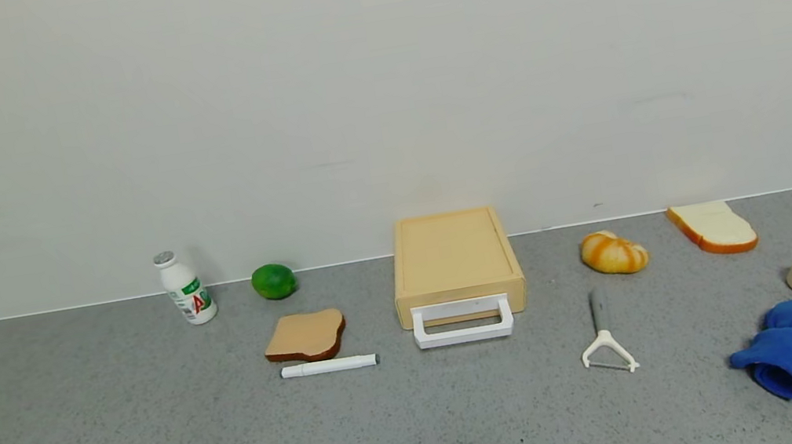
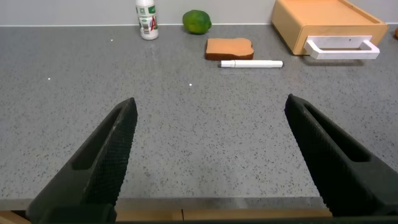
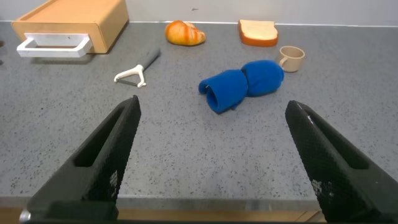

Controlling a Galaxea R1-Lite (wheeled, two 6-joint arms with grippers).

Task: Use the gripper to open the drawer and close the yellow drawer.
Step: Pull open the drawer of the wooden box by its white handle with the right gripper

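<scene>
Both hands (image 2: pixel 208 155) (image 3: pixel 211 155) far from drawer (image 1: pixel 455 264)

Head view: neither arm in frame. Pale yellow-tan plastic drawer box (image 2: pixel 329 23) cropped by the frame edge in the left wrist view. Print on the small white bottle's (image 1: pixel 185 288) label too small to read.

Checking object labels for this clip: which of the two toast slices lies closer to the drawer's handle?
The brown-topped toast slice, left of the drawer beside the white marker. The pale slice with orange crust lies far to the right, beyond the croissant.
</scene>
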